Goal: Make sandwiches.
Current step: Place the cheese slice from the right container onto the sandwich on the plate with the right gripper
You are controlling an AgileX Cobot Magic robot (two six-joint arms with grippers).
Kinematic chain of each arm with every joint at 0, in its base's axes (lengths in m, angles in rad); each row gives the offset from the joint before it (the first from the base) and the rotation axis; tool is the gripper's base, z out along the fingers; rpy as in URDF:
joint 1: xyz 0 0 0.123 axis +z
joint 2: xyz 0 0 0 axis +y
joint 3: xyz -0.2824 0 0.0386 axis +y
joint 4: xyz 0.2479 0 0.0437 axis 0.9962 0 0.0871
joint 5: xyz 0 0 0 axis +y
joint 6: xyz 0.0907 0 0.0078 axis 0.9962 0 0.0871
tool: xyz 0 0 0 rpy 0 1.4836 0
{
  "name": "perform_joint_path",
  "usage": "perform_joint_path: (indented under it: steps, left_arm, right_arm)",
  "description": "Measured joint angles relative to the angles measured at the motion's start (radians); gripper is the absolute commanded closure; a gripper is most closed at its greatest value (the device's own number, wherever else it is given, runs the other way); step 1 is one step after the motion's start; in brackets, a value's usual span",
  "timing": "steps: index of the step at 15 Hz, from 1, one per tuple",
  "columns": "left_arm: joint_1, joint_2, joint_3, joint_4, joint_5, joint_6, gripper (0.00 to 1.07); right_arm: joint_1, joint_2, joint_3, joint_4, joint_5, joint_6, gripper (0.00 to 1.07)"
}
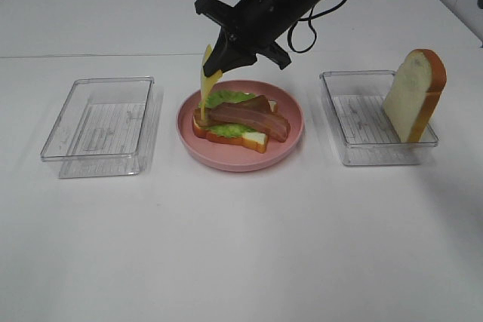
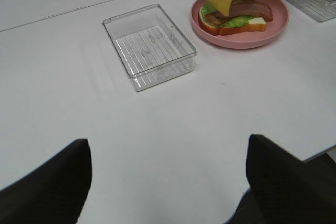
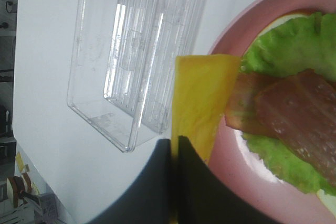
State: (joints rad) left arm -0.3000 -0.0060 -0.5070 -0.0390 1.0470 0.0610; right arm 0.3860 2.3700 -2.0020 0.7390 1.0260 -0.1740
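Note:
The sandwich stack [image 1: 240, 120] lies on the round pink plate [image 1: 290, 137]: a white bread slice with brown crust, green lettuce [image 1: 226, 98], and brown bacon [image 1: 253, 117] on top. My right gripper [image 1: 217, 64] reaches across the middle. It is shut on a yellow cheese slice [image 1: 204, 84] that hangs over the left edge of the stack. The right wrist view shows the gripper [image 3: 173, 153] pinching the cheese [image 3: 202, 103] beside the bacon [image 3: 294, 114]. My left gripper [image 2: 165, 192] is open and empty, over bare table near the front edge. Another bread slice [image 1: 413, 96] stands upright.
A clear container [image 1: 102, 122] stands left of the plate and also shows in the left wrist view [image 2: 149, 45]. A second clear container [image 1: 355, 130] on the right holds the upright bread slice. A black cable [image 1: 306, 32] hangs from the right arm.

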Motion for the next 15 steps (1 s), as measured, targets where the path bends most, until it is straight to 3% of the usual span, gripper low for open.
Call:
perform_joint_path:
  steps: [3, 6, 9, 11, 14, 15]
  left_arm:
    - [0.000, 0.000, 0.000, 0.000, 0.000, 0.000, 0.29]
    - [0.000, 0.000, 0.000, 0.000, 0.000, 0.000, 0.29]
    - [0.000, 0.000, 0.000, 0.000, 0.000, 0.000, 0.29]
    - [0.000, 0.000, 0.000, 0.000, 0.000, 0.000, 0.29]
    - [0.000, 0.000, 0.000, 0.000, 0.000, 0.000, 0.29]
    - [0.000, 0.000, 0.000, 0.000, 0.000, 0.000, 0.29]
  right_arm:
    - [0.000, 0.024, 0.000, -0.053, -0.009, 0.018, 1.07]
    - [0.000, 0.024, 0.000, -0.248, -0.009, 0.149, 1.07]
    - [0.000, 0.024, 0.000, -0.332, -0.010, 0.216, 1.07]
    - [0.000, 0.024, 0.000, -0.367, -0.011, 0.224, 1.01]
    - [0.000, 0.024, 0.000, -0.373, -0.014, 0.236, 0.50]
    - [0.000, 0.024, 0.000, -0.373, -0.014, 0.237, 0.38]
